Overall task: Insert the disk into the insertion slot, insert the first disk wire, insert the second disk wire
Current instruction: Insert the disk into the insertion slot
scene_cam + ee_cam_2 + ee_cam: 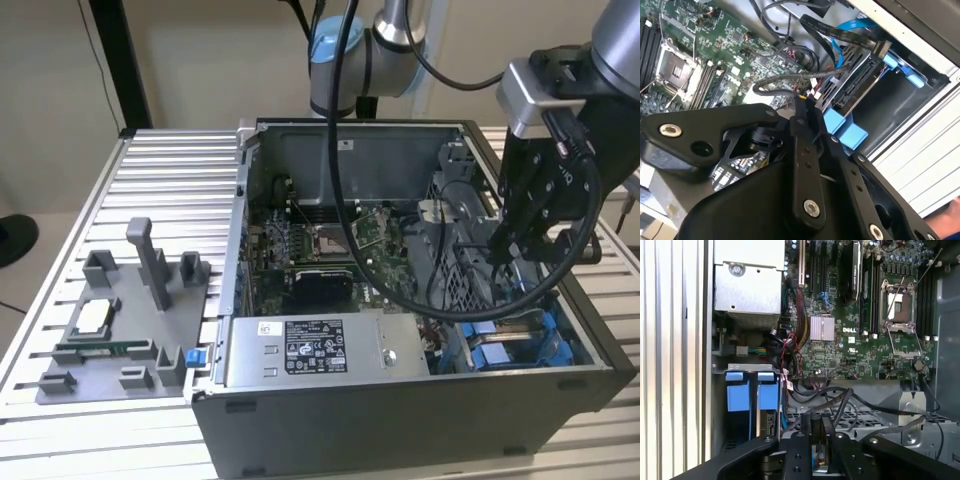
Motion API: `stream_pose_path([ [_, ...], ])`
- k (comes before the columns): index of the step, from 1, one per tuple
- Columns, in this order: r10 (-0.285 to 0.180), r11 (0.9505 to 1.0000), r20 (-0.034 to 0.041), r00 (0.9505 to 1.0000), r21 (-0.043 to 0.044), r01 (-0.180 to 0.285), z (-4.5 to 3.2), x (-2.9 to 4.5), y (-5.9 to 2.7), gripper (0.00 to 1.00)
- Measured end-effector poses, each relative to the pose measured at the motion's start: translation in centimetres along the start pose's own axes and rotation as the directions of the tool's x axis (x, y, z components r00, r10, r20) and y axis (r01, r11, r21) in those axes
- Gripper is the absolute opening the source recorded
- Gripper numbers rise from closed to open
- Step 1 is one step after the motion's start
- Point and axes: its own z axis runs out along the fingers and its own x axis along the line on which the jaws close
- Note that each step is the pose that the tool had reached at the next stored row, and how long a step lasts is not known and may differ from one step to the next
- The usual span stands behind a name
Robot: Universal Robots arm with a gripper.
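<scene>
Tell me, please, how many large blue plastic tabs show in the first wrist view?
2. They sit side by side by the power-supply box: one blue tab nearer the case wall, the other blue tab next to the cable bundle. The gripper may hide more.

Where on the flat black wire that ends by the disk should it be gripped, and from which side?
Grip the flat black wire at its stiff plug, not along the limp ribbon, which would probably bend away. The plug sits at the edge of the disk, so come in through the open side of the computer case and pinch across the plug's flat faces.
</scene>
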Motion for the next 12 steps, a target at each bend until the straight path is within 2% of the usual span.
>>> stream_pose_path([
  [3,0.0,1.0,-0.0087,1.0,-0.0005,0.0,0.01,0.0,0.0,0.0],
  [9,0.0,1.0,-0.0209,0.9998,-0.0005,0.0,0.06,0.05,-0.06,0.0],
  [12,0.0,1.0,-0.0243,0.9997,-0.0007,0.0,0.04,0.36,-0.37,0.0],
])
